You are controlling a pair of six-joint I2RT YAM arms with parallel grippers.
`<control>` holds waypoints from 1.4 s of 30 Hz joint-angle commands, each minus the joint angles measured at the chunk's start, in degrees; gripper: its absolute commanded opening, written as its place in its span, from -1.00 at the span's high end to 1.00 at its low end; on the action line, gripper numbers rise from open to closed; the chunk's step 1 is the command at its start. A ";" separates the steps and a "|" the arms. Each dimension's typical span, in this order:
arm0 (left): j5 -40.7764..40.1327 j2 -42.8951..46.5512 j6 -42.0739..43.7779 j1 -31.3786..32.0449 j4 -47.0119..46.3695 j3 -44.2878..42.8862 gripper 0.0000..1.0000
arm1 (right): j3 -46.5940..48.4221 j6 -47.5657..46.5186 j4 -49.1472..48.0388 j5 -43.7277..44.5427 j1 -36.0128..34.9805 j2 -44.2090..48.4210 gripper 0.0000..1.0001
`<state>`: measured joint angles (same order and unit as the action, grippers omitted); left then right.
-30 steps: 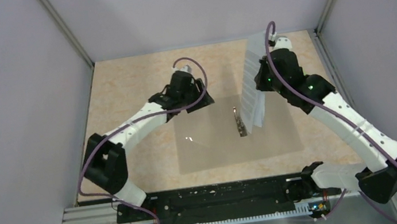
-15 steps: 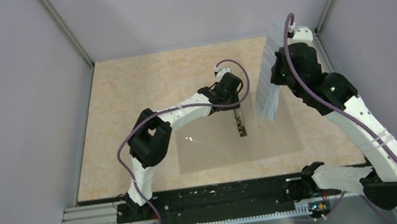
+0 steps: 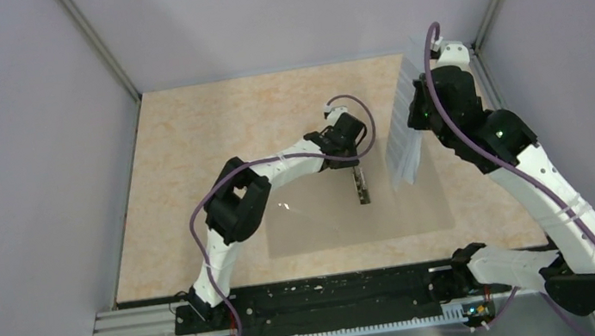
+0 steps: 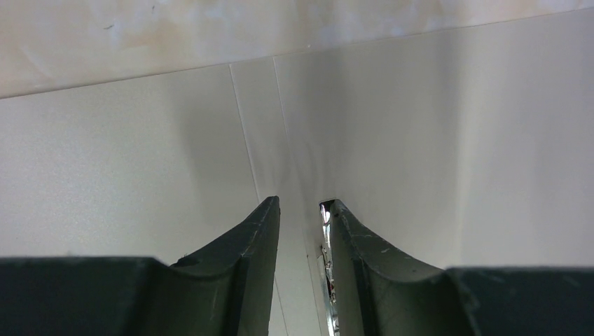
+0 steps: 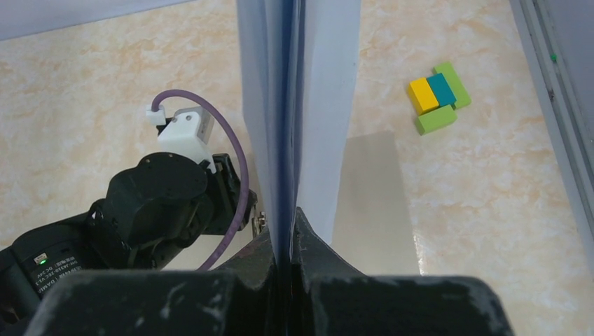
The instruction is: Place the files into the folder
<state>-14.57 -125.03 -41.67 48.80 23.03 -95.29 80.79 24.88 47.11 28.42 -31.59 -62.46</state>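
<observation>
The flat tan-brown cardboard folder (image 3: 319, 226) lies open on the beige marbled desk (image 3: 187, 148), closest to the arm bases. Its small metal clip (image 3: 360, 187) lies along the centre fold.

Just past the clip's far end sits the left tool (image 4: 301, 206). A second ago it was at the folder's far left corner; it has since swung across to the fold and has hardly shifted in the last half second. Its fingers (image 4: 242, 245) stand a narrow gap apart, low over the folder's inner face. The shiny end of the clip lies against the inner edge of one of them. Nothing shows as pinched between them.

Farther back and to the right, the right tool (image 5: 287, 227) is pressed together on the thin stack of white printed paper sheets (image 3: 402, 132), which it holds on edge in the air over the folder's far right part. A second ago the sheets hung lower, with their bottom edge just beside the clip. They have now been raised and carried to the right, leaving the clip uncovered.

This probably means the sheets were drawn aside to give the left tool room at the clip, which likely has to be dealt with before the paper goes down. The files are not yet in the folder.

Farthest off, the right wrist view shows a yellow, blue and green block cluster (image 5: 438, 98) on the desk beyond the folder's far right corner, apart from everything else.
</observation>
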 commanded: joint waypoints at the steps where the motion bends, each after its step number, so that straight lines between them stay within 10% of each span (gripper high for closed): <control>1: 1.56 -1.03 1.15 0.03 -1.75 -1.22 0.25 | 2.71 -0.93 -0.54 0.70 0.38 1.16 1.00; 25: 3.67 11.06 0.08 0.01 -19.34 14.61 0.12 | 2.29 -0.57 -1.32 -0.73 0.35 1.02 1.00; 42: 1.52 1.51 1.91 0.07 -11.22 5.02 0.15 | 1.92 -0.61 -1.06 -0.98 0.35 0.49 1.00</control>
<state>-11.46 -121.38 -40.93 48.80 9.02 -87.11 80.79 24.60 47.53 27.24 -31.57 -62.41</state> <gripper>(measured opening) 0.438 0.006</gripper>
